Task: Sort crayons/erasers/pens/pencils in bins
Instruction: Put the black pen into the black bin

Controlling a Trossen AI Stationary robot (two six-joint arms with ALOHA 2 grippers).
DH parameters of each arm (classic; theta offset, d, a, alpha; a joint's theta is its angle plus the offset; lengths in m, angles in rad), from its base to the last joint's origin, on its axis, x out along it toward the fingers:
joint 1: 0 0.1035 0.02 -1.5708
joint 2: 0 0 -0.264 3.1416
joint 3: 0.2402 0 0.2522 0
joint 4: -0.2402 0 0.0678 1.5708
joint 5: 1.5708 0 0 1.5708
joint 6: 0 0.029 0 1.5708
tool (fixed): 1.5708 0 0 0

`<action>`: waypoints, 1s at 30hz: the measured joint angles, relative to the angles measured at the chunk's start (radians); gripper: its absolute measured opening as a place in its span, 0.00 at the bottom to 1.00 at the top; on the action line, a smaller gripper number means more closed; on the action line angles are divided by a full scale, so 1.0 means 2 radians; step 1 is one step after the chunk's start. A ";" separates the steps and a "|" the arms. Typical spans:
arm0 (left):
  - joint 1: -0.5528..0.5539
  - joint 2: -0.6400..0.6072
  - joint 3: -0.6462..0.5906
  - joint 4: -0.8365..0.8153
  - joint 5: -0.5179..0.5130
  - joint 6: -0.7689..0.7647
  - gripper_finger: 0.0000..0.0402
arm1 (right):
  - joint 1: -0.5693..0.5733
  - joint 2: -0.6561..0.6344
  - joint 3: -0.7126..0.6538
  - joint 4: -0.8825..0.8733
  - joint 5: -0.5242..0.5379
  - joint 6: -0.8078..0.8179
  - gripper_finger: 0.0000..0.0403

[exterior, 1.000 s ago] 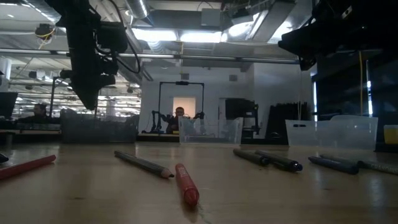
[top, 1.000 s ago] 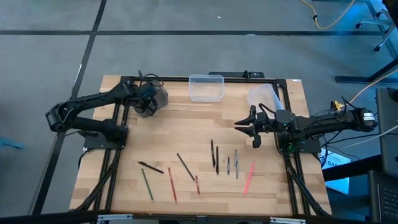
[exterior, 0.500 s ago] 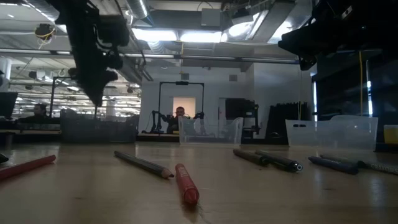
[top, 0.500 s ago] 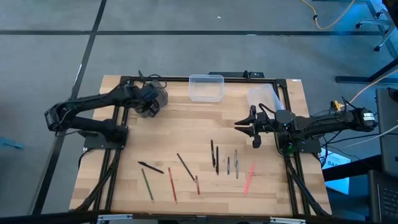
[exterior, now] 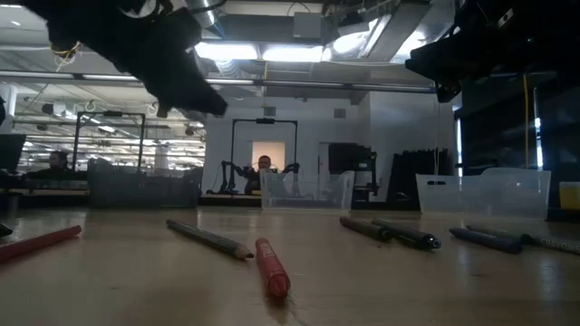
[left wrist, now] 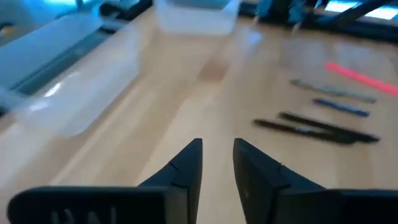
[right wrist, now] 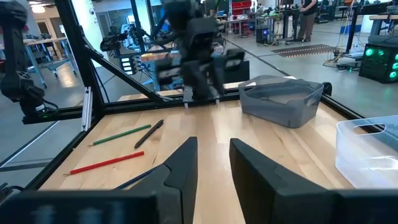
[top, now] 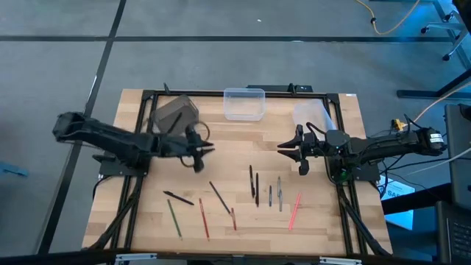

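Several crayons, pens and pencils lie flat on the wooden table: black, green, red, brown, black, grey, pink. At the far edge stand the dark grey bin, the clear bin and the whitish bin. My left gripper hovers over mid-table, right of the dark bin, part open and empty; it also shows in its wrist view. My right gripper hovers at the right, part open and empty.
A black frame runs around the table's edges. Bare wood lies between the two grippers and between the bins and the sticks. In the low view a red crayon and a grey pencil lie nearest the front.
My left gripper has left its place above the dark grey bin and swung toward the table's right and near side, out over mid-table. It has tipped from pointing down to nearly level. The bin and the sticks have stayed put.
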 joint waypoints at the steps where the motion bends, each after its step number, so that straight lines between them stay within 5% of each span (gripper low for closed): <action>1: -0.012 0.019 -0.004 0.033 -0.011 -0.001 0.23 | 0.000 0.000 0.000 0.000 0.000 0.000 0.24; 6: -0.037 0.151 0.023 0.125 -0.034 -0.023 0.33 | 0.000 0.000 0.000 0.000 0.000 0.000 0.24; 13: -0.035 0.326 0.163 0.122 -0.043 -0.062 0.39 | 0.000 -0.001 0.000 0.028 -0.001 0.012 0.24; 22: -0.045 0.414 0.321 -0.022 -0.043 -0.158 0.38 | 0.000 -0.009 0.000 0.032 -0.086 0.029 0.24; 30: -0.056 0.482 0.427 -0.163 -0.073 -0.224 0.38 | 0.001 -0.015 0.013 0.021 -0.093 0.020 0.24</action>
